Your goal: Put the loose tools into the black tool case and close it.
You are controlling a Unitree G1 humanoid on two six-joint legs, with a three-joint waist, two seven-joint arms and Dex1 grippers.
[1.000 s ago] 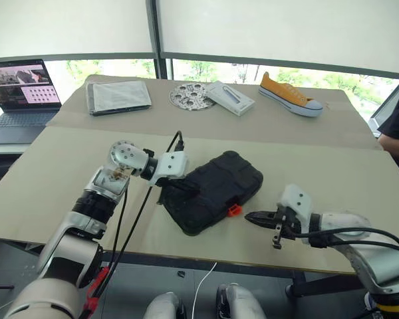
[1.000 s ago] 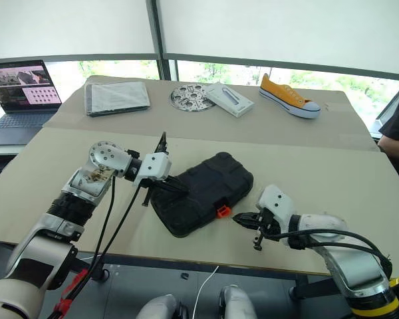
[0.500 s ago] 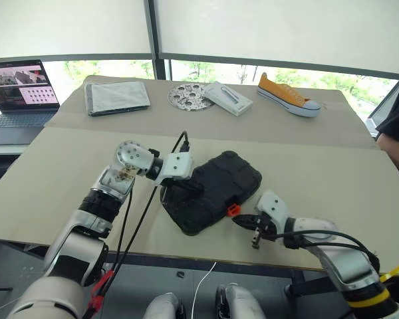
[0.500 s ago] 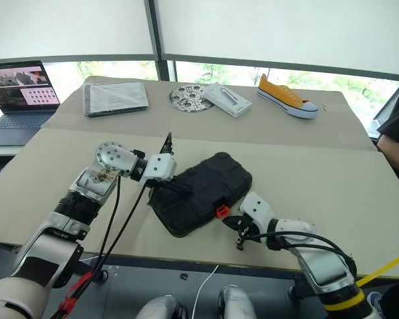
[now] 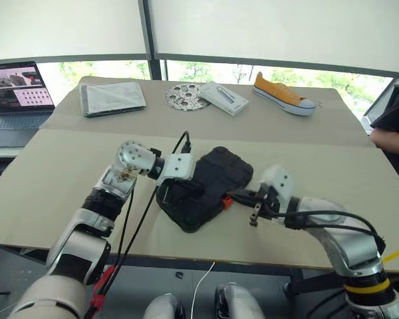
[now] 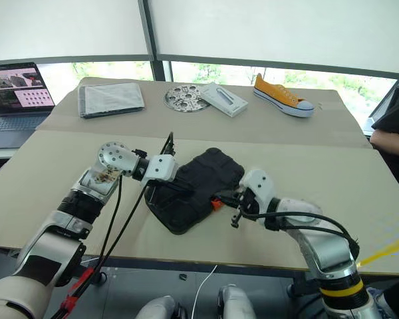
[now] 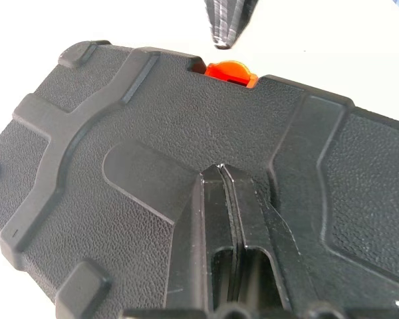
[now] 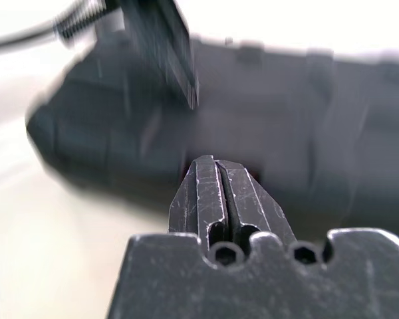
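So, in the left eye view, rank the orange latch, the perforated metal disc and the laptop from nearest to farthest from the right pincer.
1. Orange latch, right at the right pincer tips, on the tool case.
2. Metal disc, far side of the table.
3. Laptop, far left corner.

Back of the surface (image 5: 359, 193) has a folded grey cloth (image 5: 112, 97), a round perforated metal disc (image 5: 184, 97) touching a flat white box (image 5: 223, 98), and an orange sneaker (image 5: 283, 94) (white sole). Open laptop (image 5: 14, 93) far left, someone's dark sleeve (image 5: 394, 119) on the right edge.
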